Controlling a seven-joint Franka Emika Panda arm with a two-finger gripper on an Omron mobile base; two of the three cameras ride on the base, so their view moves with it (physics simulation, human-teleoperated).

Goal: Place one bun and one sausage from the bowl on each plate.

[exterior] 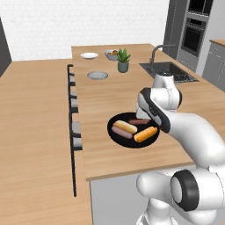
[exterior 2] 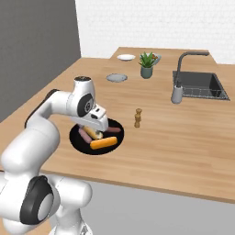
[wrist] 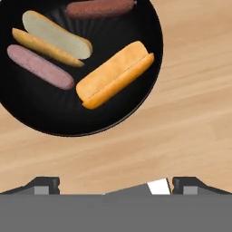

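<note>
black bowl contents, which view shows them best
The hand view: it looks straight down into the black bowl, with two buns and two sausages unobstructed. The left base view shows the bowl smaller, the arm covering its right side. The right base view has the hand over its far part.

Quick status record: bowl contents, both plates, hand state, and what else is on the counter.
bowl: black, near counter edge; holds two buns and two sausages
buns: golden bun; paler bun
sausages: pink sausage; red-brown sausage
near plate: nothing on it
far plate: nothing on it
hand: open, over the bowl's edge, holding nothing
other: fruit bowl, plant, sink, pepper mill
progress: nothing placed yet
</note>
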